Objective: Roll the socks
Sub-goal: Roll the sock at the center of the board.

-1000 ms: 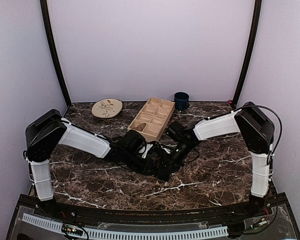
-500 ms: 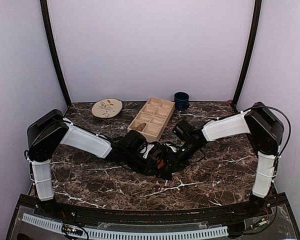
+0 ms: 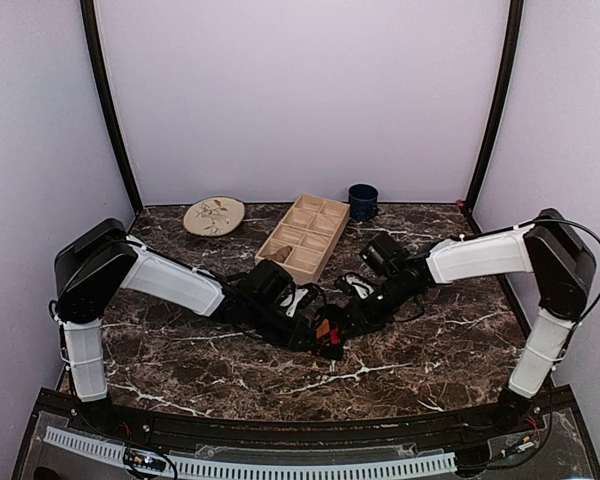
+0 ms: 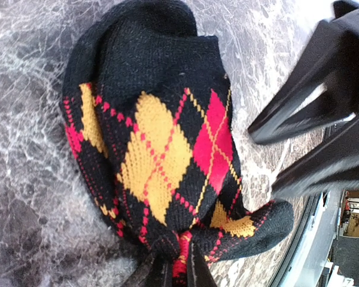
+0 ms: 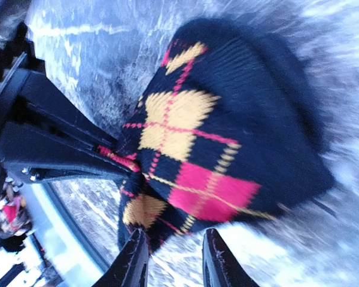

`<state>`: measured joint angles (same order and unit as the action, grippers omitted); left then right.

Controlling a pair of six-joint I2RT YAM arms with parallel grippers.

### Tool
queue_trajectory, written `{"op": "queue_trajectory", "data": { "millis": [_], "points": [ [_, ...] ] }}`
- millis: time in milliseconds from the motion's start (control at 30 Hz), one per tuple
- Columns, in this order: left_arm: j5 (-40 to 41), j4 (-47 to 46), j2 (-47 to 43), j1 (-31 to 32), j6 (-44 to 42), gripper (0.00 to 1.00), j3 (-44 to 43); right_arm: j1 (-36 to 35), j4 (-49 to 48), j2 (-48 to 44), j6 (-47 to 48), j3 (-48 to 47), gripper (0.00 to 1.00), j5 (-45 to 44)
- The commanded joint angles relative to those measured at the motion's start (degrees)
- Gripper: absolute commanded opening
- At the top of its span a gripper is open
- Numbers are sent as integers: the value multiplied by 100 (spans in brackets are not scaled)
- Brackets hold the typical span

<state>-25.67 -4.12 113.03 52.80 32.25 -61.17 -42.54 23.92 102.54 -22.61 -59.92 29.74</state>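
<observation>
**Soft light, one smeared view**

Even, soft light fell from overhead; the dark brown white-veined marble tabletop (image 3: 430,360) carried only faint shadows. The left wrist view held the black knitted sock with red and orange diamonds (image 4: 161,149) crisp. The right wrist view smeared toward its right edge, glare whitening the stone.

Qty: argyle sock (image 4: 161,149) x1, plate (image 3: 214,215) x1, wood tray (image 3: 305,232) x1, mug (image 3: 362,201) x1.

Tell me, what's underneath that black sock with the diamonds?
Dark marble table shows all around the argyle sock, so it seems to lie on that. The left gripper pinches its edge. Anything directly beneath is covered by the fabric.
</observation>
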Motion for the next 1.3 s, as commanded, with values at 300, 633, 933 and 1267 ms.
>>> {"op": "queue_trajectory", "data": {
  "millis": [300, 633, 933, 1267],
  "points": [
    [86, 1971, 466, 82, -152, 0, -253, -534, -651, -1775, 804, 885, 33, -2419],
    [-225, 2694, 618, -50, -473, 0, -690, -1961, -936, -2016, 1716, 982, 37, -3875],
    [-412, 3076, 716, -164, -700, 0, -987, -2853, -1075, -1692, 1975, 1012, 38, -4549],
    [-454, 3223, 790, -173, -896, 0, -1073, -3293, -1161, -792, 2052, 605, 39, -4876]
  ]
}}
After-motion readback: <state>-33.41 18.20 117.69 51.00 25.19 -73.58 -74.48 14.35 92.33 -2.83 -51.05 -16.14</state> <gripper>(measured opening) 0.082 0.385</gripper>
